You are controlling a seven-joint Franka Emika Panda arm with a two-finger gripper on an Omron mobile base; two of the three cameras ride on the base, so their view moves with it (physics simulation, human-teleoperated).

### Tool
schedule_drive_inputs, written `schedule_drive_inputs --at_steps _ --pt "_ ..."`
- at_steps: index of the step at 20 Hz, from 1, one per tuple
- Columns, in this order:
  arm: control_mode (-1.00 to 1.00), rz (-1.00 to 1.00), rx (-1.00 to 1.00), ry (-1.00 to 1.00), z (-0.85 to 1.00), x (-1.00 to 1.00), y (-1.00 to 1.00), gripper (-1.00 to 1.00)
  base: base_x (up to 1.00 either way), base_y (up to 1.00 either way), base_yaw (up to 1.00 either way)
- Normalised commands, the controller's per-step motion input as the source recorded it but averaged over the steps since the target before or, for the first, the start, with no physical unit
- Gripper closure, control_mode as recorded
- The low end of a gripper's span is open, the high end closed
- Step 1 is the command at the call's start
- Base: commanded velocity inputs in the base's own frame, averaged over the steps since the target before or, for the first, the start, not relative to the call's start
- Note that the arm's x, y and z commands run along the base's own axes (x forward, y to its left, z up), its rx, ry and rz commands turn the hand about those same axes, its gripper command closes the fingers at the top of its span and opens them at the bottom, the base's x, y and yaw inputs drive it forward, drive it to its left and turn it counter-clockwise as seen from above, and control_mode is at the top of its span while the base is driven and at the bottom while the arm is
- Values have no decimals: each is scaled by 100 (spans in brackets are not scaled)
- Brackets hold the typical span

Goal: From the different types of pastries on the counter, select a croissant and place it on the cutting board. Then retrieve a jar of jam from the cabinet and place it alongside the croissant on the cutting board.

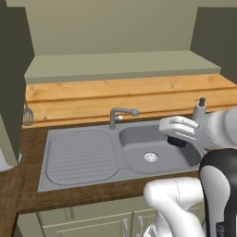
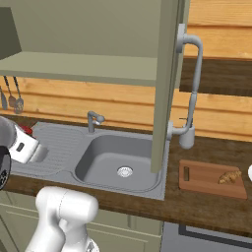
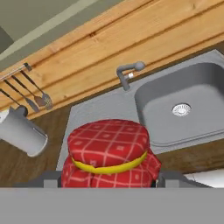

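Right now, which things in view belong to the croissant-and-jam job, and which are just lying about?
Job:
jam jar, held in the gripper
croissant
cutting board
open cabinet door

Lying about:
sink
tap
soap bottle
hanging utensils

jam jar [image 3: 109, 153] red-checked lid, in end effector; croissant [image 2: 229, 177] on cutting board [image 2: 199, 182].

left base: behind arm, looking down at sink [image 1: 139, 152] | right base: same sink [image 2: 118, 162], from right, board [image 2: 209, 179] included | hand: close over jar [image 3: 109, 153], tilted
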Motion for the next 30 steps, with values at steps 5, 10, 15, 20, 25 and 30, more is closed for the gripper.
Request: schedule_drive_inputs --at_steps 5,10,15,20,25,30 --pt "-100 4 28 0 -100 3 60 100 0 0 0" --pt "-100 9 41 0 -100 15 75 100 0 0 0" --pt "-100 17 46 -1 -100 37 94 100 0 0 0" --pt "-100 16 33 -12 -100 49 100 100 0 0 0" --pt "-100 17 35 -19 -100 49 72 100 0 0 0" --pt "-100 18 22 -40 -69 51 -20 100 0 0 0"
